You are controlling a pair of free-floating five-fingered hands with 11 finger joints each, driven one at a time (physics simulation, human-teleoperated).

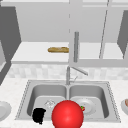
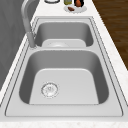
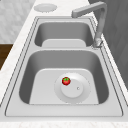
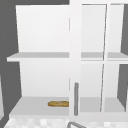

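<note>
A black hand (image 1: 38,115), my left, hangs low at the front edge of the left basin (image 1: 47,96). Just to its right is a big red ball (image 1: 67,114), which covers the sink's front rim between the two basins. I cannot tell whether the hand touches the ball. A white plate (image 3: 72,87) lies in the right basin (image 3: 45,82) with a small red tomato (image 3: 66,80) on its left part. The same tomato (image 1: 82,108) peeks out beside the ball in the front view.
The grey faucet (image 1: 68,75) stands behind the divider, its spout turned right. An open wall cabinet holds a bread loaf (image 4: 58,103) on its bottom shelf, beside a door handle (image 4: 76,98). Plates sit on the left counter (image 1: 3,110) and the right counter (image 2: 75,8).
</note>
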